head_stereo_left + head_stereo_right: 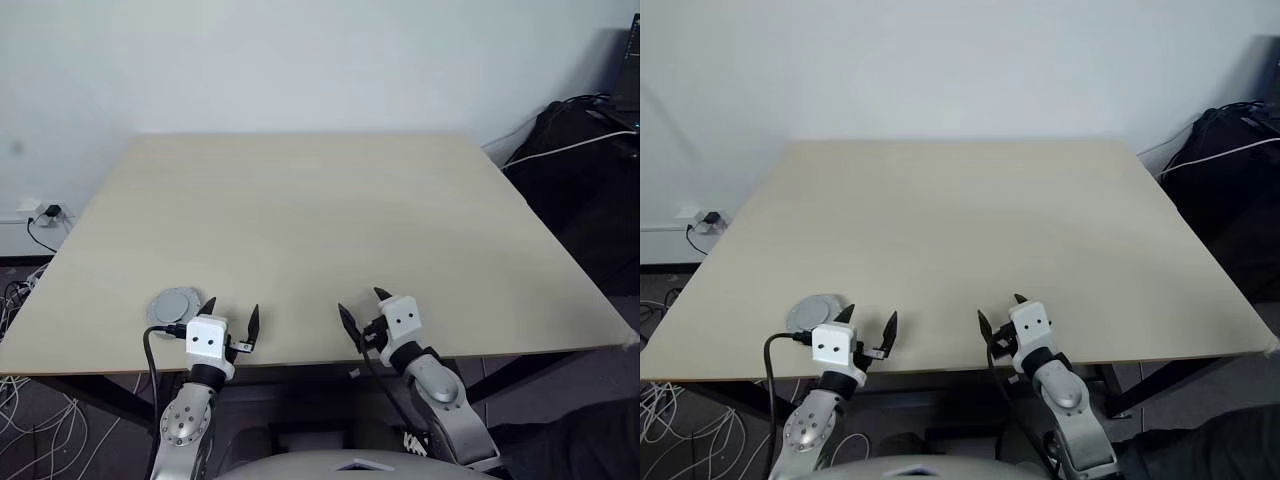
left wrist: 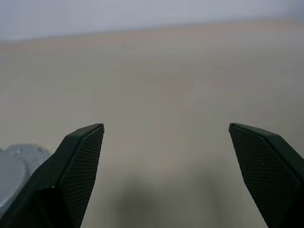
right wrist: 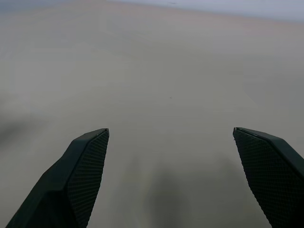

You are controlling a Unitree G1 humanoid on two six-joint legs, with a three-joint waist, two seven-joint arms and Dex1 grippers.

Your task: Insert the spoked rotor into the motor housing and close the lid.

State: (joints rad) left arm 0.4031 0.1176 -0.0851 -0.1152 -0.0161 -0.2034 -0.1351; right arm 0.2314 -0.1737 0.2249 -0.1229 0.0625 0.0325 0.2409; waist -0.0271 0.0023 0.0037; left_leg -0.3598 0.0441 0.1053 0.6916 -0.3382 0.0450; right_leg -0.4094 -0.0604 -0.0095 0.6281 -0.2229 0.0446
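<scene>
A round grey disc, the lid (image 1: 176, 304), lies flat near the table's front left edge. My left gripper (image 1: 231, 310) hovers just to the right of it, open, with nothing between its fingers. In the left wrist view the lid (image 2: 14, 166) sits outside one black finger (image 2: 78, 166). My right gripper (image 1: 361, 302) is open and empty over the front edge near the middle, with bare tabletop ahead of it (image 3: 171, 130). The spoked rotor and the motor housing are out of view.
The pale wooden table (image 1: 330, 210) stretches back to a white wall. A black bag with a white cable (image 1: 580, 150) stands at the back right. Loose cables are on the floor and a socket is on the wall at the left.
</scene>
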